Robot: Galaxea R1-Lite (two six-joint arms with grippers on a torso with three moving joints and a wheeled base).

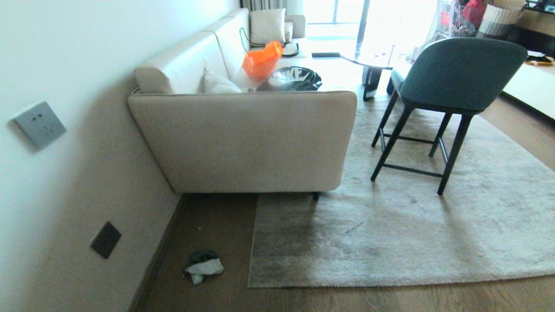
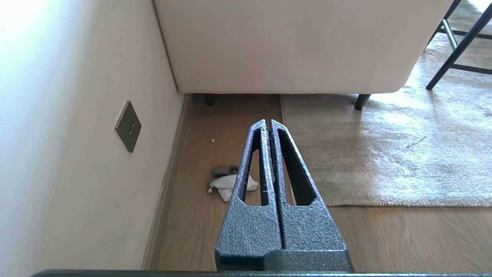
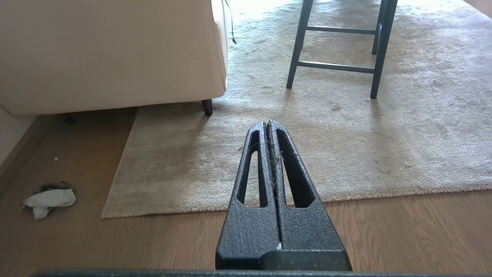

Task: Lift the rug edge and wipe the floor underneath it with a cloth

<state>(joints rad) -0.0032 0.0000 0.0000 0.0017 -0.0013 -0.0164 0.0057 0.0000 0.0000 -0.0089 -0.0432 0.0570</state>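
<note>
A large grey-beige rug [image 1: 412, 225] lies flat on the brown wood floor [image 1: 217, 229]. Its rug edge [image 1: 253, 242] runs straight from the sofa toward me, and a second border [image 1: 390, 284] runs along the front. The cloth [image 1: 204, 266], white with a dark part, lies crumpled on the floor between the wall and the rug. Neither arm shows in the head view. In the left wrist view my left gripper [image 2: 268, 122] is shut and empty, held above the floor with the cloth [image 2: 226, 181] beyond it. My right gripper [image 3: 268, 123] is shut and empty over the rug's front border [image 3: 192, 207].
A beige sofa [image 1: 251, 138] stands against the wall [image 1: 65, 173], one foot [image 1: 316, 196] on the rug. A dark-legged chair [image 1: 438, 95] stands on the rug to the right. A wall socket [image 1: 105, 239] sits low near the cloth.
</note>
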